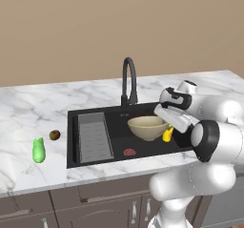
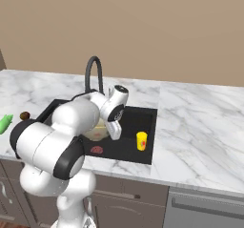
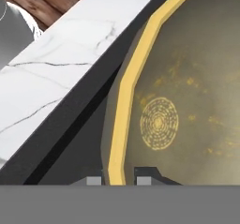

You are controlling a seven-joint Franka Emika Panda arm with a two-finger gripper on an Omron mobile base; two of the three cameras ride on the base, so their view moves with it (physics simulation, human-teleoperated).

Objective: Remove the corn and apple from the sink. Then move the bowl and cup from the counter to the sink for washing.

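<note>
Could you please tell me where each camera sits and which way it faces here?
Left base view: behind the arm's left, looking down at the sink; arm lower right.
Right base view: behind its right, same sink; arm lower left.
Hand view: on the hand, looking into the bowl, jaws astride its rim.
Shared: bowl, cup, sink.

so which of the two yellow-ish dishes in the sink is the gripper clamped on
The wide tan-yellow bowl: in the hand view its pale rim runs between the gripper's two fingertips. The small yellow cylindrical cup stands apart, untouched, in the black sink.
</note>
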